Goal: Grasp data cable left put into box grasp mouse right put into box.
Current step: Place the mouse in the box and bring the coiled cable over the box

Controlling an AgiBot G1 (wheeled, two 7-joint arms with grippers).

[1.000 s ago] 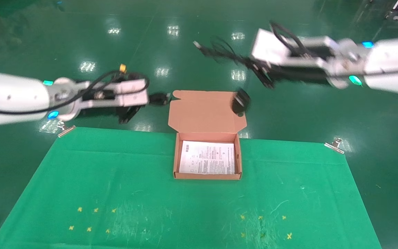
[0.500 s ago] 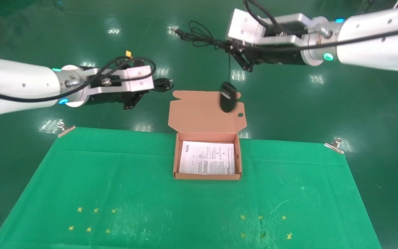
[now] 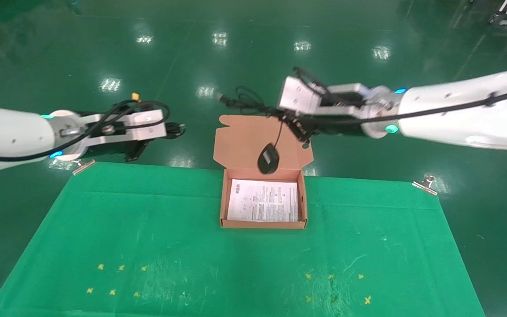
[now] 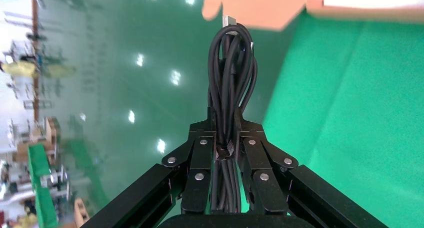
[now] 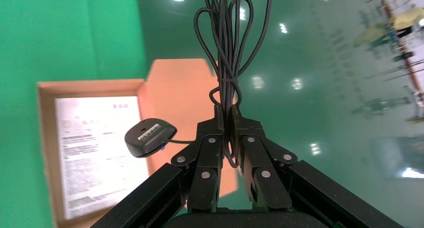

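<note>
- Nearest the robot, the green cloth (image 3: 148,229) covers the table, with small yellow cross marks (image 3: 117,279) along its near part and a metal clip (image 3: 425,185) at each far corner.
- The box (image 3: 222,207) sits at the cloth's far edge, open, its white printed sheet (image 3: 263,200) lying flat on the bottom (nothing else shows inside it).
- The lid (image 3: 240,145) stands folded back beyond the far wall, overhanging the floor side.
- The mouse (image 3: 268,159) hangs in the air on its thin cord (image 3: 277,133), in front of the lid and just above the box's far wall; in the right wrist view it hangs beside the jaws, over the printed sheet.
- The right gripper (image 3: 296,124) is above the lid's right part, its jaws pressed together on the bundled cord, loops of which stick out past the fingertips (image 5: 219,119).
- The left gripper (image 3: 165,131) is held to the left of the box, beyond the cloth's far edge and well apart from the lid.
- Its jaws are clamped on the data cable (image 4: 231,82), a narrow looped bundle jutting forward, silver plug at its tip.
- Farthest off lies the glossy green floor (image 3: 236,44).
</note>
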